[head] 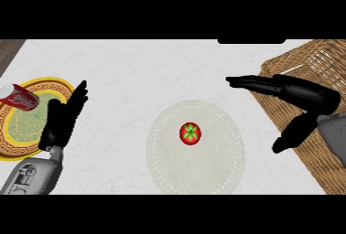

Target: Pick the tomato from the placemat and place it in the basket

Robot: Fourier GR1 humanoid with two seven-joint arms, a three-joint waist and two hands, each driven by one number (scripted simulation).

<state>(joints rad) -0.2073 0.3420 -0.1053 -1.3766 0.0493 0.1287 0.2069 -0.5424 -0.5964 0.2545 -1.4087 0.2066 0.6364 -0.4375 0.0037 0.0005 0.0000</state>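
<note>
Right now, looking down from the head view, the tomato (191,133) sits alone on the pale oval placemat (216,178), a little above the middle of the mat and near the centre of the frame. Its green stem star faces up, and nothing touches it.

Over at the right edge of the frame lies the wicker basket (297,61), its woven brown side running from the upper right down toward the lower right. A thin pale line shows along its upper rim; what it is, I cannot tell.

Across the basket's left edge hangs the right hand (307,97), coming in from the right on its grey forearm. Its fingers are stretched out straight, pointing left toward the middle of the counter, and the thumb hangs down apart from them, toward the lower part of the frame. It has nothing in it. The fingertips stand well above and to the right of the tomato in the frame, clear of the placemat.

At the left side of the frame the left hand (64,121) rests with fingers straight and pointing up, holding nothing. It overlaps the right rim of a round plate (27,125) with a yellow edge, brown patterned ring and greenish centre. On the plate's upper left lies a red soda can (18,97), tipped on its side.

All of this stands on a white marbled counter (135,68).
</note>
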